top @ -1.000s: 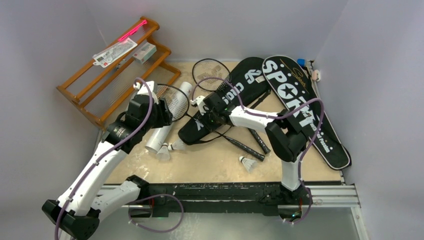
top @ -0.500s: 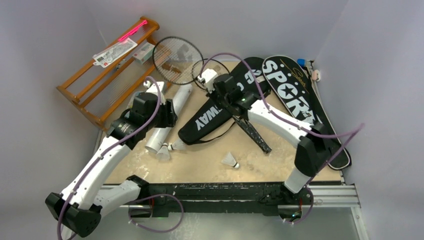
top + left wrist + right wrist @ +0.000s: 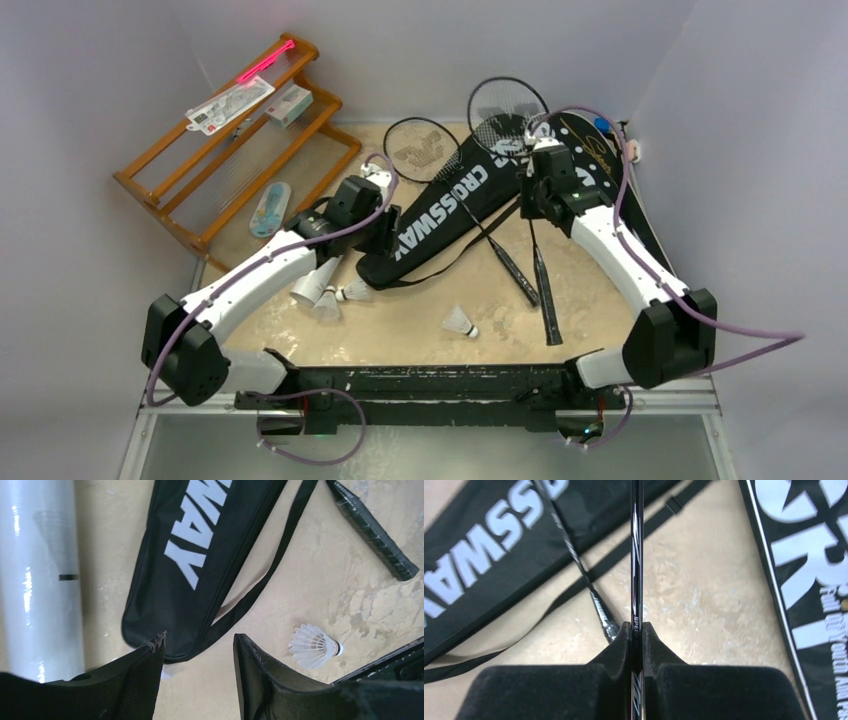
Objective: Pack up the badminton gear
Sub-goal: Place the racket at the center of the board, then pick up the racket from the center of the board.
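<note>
My right gripper (image 3: 636, 627) is shut on the thin shaft of one racket (image 3: 636, 555). In the top view that racket's head (image 3: 508, 103) hangs over the bags at the back, its handle (image 3: 548, 310) pointing toward me. A second racket (image 3: 422, 150) lies across the CROSSWAY bag (image 3: 440, 210). The SPORT bag (image 3: 809, 555) lies to the right, mostly under my right arm. My left gripper (image 3: 200, 642) is open just above the floor at the CROSSWAY bag's (image 3: 200, 555) near end. The white tube (image 3: 40, 575) lies to its left, a shuttlecock (image 3: 312, 646) to its right.
The orange wooden rack (image 3: 200, 160) stands at the back left with a carton, a card and a blue-white flat object (image 3: 268, 208) by it. Two more shuttlecocks (image 3: 340, 297) lie by the tube's end. Walls close in on three sides.
My right gripper has shut on the racket's shaft and swung it from the back left over to the back right. The left arm has moved right to the bag's end. One shuttlecock shifted left.
</note>
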You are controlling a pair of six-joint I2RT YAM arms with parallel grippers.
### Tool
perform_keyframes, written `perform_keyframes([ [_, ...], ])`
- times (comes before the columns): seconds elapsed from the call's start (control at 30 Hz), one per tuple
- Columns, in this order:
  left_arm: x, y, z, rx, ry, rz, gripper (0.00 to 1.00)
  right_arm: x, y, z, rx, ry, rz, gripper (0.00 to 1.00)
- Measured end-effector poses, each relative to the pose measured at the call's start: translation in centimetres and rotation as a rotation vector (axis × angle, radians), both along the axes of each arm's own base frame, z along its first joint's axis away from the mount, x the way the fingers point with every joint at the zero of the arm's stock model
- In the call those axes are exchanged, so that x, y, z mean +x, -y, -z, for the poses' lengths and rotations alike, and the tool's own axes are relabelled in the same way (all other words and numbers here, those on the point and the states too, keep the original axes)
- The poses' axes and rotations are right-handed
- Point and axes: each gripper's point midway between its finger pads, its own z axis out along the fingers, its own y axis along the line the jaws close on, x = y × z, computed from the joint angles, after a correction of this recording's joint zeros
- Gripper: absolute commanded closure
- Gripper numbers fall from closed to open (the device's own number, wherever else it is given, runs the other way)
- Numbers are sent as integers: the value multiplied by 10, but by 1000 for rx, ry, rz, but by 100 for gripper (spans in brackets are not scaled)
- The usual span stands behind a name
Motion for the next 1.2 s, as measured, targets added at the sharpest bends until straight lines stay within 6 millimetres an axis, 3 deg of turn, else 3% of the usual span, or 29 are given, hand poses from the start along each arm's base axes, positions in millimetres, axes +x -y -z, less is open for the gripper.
perform_keyframes([
  [0.2,11,30,8,-2,14,20,51,5,38,53,-2,-150,194,99],
  [0.4,18,51,27,50,5,39,51,19,101,85,-74,-191,355,94],
  [0.47,20,53,33,62,5,35,51,22,120,90,-136,-186,387,85],
  [0.53,25,54,37,66,12,27,51,26,132,96,-207,-183,404,56],
  [0.57,27,54,39,69,14,24,51,27,139,100,-248,-191,417,49],
  [0.73,31,56,51,86,2,21,49,35,159,100,-370,-255,493,48],
  [0.83,31,56,51,91,7,28,48,35,147,93,-320,-238,459,44],
  [0.9,32,55,51,97,12,36,48,35,128,84,-253,-202,393,43],
  [1.07,32,54,51,105,16,41,48,41,42,68,-96,-111,110,47],
  [1.13,33,55,50,101,19,40,48,41,8,79,-49,-128,1,48],
  [1.2,34,56,49,96,24,39,48,38,-13,96,-15,-173,-71,49],
])
